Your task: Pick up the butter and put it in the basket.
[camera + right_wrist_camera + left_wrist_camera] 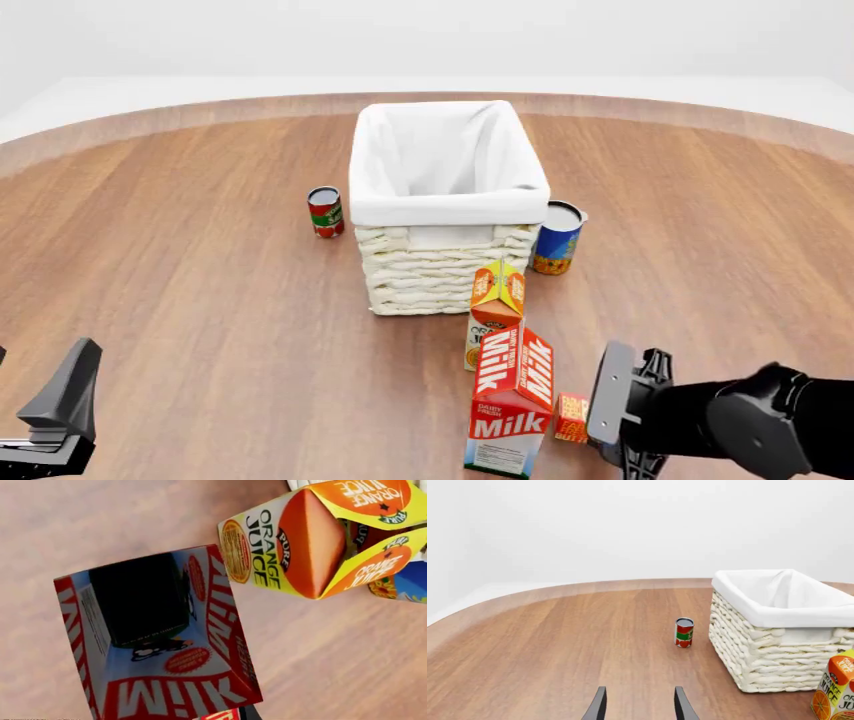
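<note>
The butter (571, 418), a small red-orange box, stands on the table at the near right, wedged between the tall Milk carton (511, 400) and my right gripper (607, 410). That gripper lies right beside the box, and its jaw gap is hidden. In the right wrist view only a red sliver of the butter (219, 715) shows under the Milk carton (160, 645). The basket (447, 205), cream wicker with a white liner, sits mid-table. My left gripper (639, 702) hangs open and empty at the near left, one of its fingers (67, 395) showing in the front view.
An orange juice carton (497, 305) stands between the Milk carton and the basket. A tomato can (324, 212) sits left of the basket and a blue can (558, 238) at its right. The table's curved far edge (200, 108) runs behind.
</note>
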Available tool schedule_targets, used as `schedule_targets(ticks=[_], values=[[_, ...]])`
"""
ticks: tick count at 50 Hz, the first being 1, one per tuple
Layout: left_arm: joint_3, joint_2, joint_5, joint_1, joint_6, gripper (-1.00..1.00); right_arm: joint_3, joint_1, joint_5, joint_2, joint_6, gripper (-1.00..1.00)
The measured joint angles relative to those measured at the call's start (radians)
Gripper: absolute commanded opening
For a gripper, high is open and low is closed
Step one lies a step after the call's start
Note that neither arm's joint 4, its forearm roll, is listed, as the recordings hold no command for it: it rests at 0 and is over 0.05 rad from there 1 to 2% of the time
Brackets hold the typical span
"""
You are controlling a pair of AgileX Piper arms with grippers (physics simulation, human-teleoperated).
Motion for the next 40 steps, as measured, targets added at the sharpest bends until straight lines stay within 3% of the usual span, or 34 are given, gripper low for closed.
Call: schedule_targets(ticks=[20,40], values=[[0.000,0.000,0.000,0.000,0.000,1.00,-0.003,0.000,0.007,-0.013,-0.019,-1.00],[0.000,0.000,0.000,0.000,0.000,1.00,-0.137,-0.048,0.265,-0.189,-0.049,-1.00]])
